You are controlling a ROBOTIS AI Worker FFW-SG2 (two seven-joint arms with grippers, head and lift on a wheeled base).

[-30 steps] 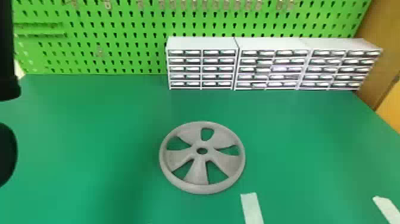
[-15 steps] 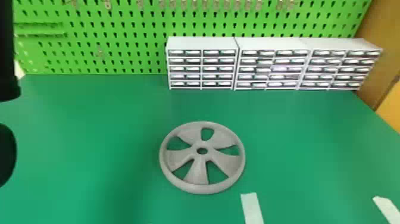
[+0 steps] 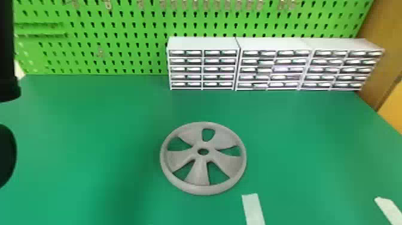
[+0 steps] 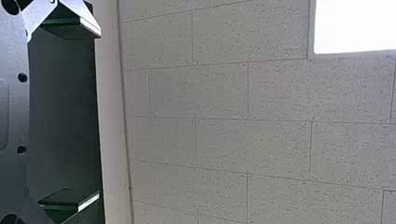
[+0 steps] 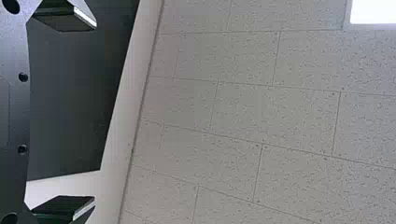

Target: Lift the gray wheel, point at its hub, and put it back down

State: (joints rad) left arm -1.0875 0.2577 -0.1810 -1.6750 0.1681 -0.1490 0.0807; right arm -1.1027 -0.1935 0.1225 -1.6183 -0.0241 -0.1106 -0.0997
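Drawer fronts fill three boxy white cabinets (image 3: pixel 203 43) lined up side by side at the back of the table, each with pale glints or tags too small for me to read from here. Behind them I have a bright green pegboard (image 3: pixel 107 59) punched with dark keyhole slots, small metal hooks (image 3: pixel 209 4) along its upper part, and a brown wooden panel (image 3: pixel 378 56) off to the right. Black rounded sections of the left arm (image 3: pixel 7 54) cut across the left edge of my head view, hiding a bit of board and table. Two flat white strips (image 3: pixel 252 209) lie on the smooth green tabletop (image 3: pixel 89 119), one near the wheel's front rim, the other well to its right.

Both wrist cameras give me speckled ceiling tiles (image 4: pixel 219 93), with a bright white rectangular panel (image 4: pixel 355 25) in a corner. The left gripper (image 4: pixel 70 114) has its two flat black fingers spread wide, and so does the right gripper (image 5: pixel 65 112).

As for the round gray wheel (image 3: pixel 199 175), it rests flat on the table, its broad spokes meeting at a hub (image 3: pixel 194 151) with a round hole, well apart from that left arm and to its right.
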